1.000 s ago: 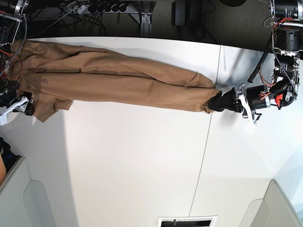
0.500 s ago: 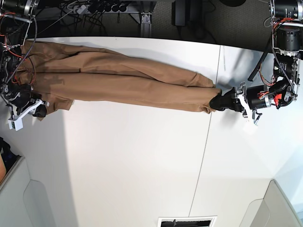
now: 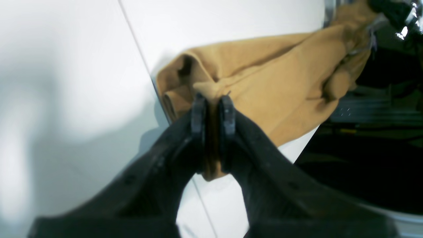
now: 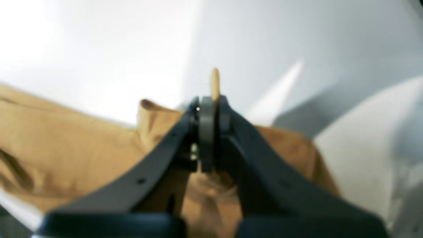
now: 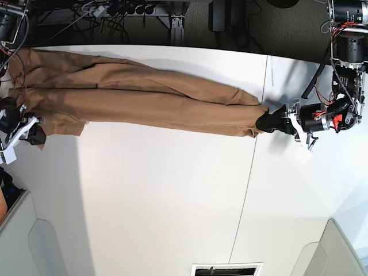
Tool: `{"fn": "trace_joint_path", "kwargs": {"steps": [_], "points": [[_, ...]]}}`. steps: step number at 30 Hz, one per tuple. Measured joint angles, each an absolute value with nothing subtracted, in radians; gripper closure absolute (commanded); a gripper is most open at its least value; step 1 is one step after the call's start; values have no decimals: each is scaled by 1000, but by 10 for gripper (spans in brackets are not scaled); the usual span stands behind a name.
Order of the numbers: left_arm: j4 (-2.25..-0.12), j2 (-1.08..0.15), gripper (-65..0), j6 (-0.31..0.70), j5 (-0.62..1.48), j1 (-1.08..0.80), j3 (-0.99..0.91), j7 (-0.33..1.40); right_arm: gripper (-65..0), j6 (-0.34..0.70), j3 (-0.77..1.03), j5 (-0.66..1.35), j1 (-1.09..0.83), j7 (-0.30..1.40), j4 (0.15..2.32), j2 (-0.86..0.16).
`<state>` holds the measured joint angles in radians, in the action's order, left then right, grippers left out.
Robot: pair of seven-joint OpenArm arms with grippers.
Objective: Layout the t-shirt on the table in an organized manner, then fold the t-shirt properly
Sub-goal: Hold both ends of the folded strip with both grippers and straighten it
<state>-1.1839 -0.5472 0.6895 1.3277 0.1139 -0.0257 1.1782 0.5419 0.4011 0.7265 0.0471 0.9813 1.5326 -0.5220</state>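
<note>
Stretching across the far half of the table, the t-shirt is pulled out into a long, bunched strip between the two arms, not spread flat at all. The left gripper has its jaws squeezed nearly together on a fold at one end of the shirt, with a bit of tan cloth poking out between the pads and more hanging below them; that end sits right by the thin dark seam in the tabletop. At the other end, the right gripper is clamped tight too, and a thin edge of fabric sticks up past its fingertips, so it's got the cloth pinched, though that wrist view is pretty blurry and I can't tell which part of the shirt it is. From overhead that gripper sits at the table's edge, on the shirt's near corner. Compared with a second ago, the right jaws were spread wide beside that corner and have now snapped closed on it, and the corner that drooped toward the near side looks pulled up a little. The end in the left gripper has hardly budged.
</note>
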Motion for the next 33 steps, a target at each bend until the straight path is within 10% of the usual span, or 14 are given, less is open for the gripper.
{"fn": "trace_joint_path", "kwargs": {"steps": [15, 19, 21, 28, 33], "points": [[-1185, -548, -185, 690, 1427, 114, -25, 1234, 0, 561, 664, 813, -440, 1022, 1842, -510], [-1185, -548, -186, 690, 1431, 114, -25, 1240, -312, 562, 663, 793, -464, 1024, 1841, -451], [-1185, -548, -232, 690, 1431, 113, -25, 1240, -345, 561, 663, 793, -465, 1018, 1841, -440], [-1185, -562, -363, 690, 1430, 110, -25, 1320, -338, 561, 669, 827, -414, 997, 1902, -443], [-1185, -570, -363, 690, 1456, 107, -25, 1402, 0, 560, 669, 815, -408, 991, 1901, -443]]}}
